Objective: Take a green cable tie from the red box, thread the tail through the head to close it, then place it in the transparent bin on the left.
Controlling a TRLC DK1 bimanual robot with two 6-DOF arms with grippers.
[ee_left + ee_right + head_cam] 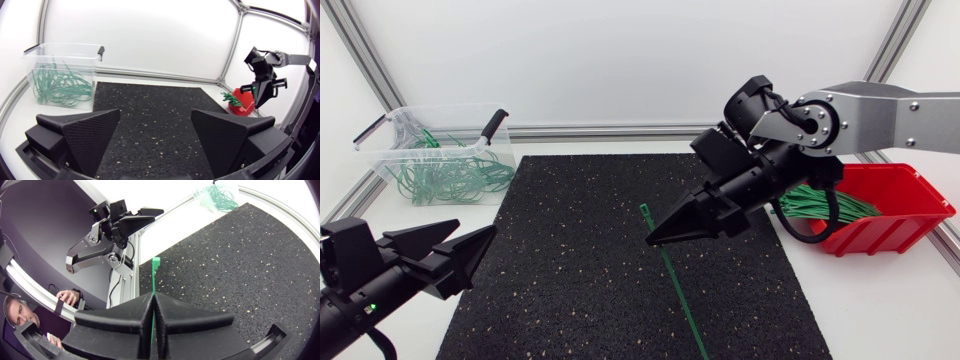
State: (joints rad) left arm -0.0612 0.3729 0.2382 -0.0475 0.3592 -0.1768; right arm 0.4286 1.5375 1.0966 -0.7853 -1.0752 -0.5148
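Right gripper (658, 238): fingers pressed together, pinching one green cable tie (676, 285) from both sides. In the right wrist view the tie (154, 275) runs straight through the seam between my two fingers (190, 322). Its square head pokes out just ahead of the tips and the strap disappears back between the pads.

In the head view the head end stands a little above the fingertips. The long tail hangs down and away below them, over the black mat (570, 260); can't tell if the far tip touches the mat. The tie is straight, with the tail not threaded through the head.

The right arm comes in from the right side, and the gripper sits over the mat's right half, just beside the red box (910, 215). The box is off the mat's right edge and holds a bundle of loose green ties (820, 205).

Left gripper (475, 232): fingers spread wide, nothing between or touching them. It sits low at the near left corner of the mat, well apart from the held tie. In the left wrist view the two fingers (92, 132) frame bare mat.

Transparent bin (390, 130) is at the far left corner, off the mat, with a tangle of looped green ties (450, 175) inside. From the left wrist the bin (60, 47) is ahead of the gripper and off to one side, with the red box (240, 106) on the opposite side.
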